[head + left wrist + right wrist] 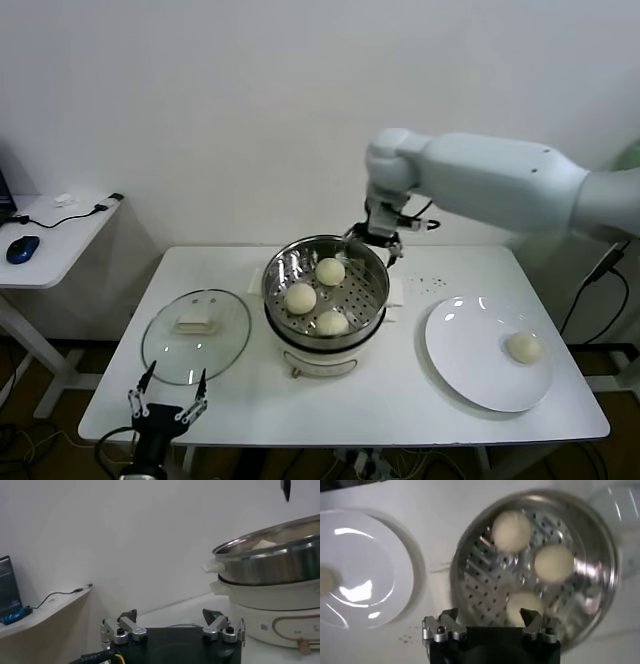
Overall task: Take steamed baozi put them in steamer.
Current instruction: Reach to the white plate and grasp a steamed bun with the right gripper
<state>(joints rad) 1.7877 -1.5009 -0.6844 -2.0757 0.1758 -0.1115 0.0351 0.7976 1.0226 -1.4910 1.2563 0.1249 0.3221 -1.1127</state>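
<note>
The steamer stands mid-table on its white base. Three baozi lie on its perforated floor: one at the back, one at the left, one at the front. A fourth baozi lies on the white plate at the right. My right gripper is open and empty above the steamer's back rim; its wrist view shows the three baozi in the steamer. My left gripper is open and empty, parked at the table's front left edge.
The glass lid with a white handle lies flat left of the steamer. The steamer's side fills the right of the left wrist view. A side desk with a blue mouse stands beyond the table's left end.
</note>
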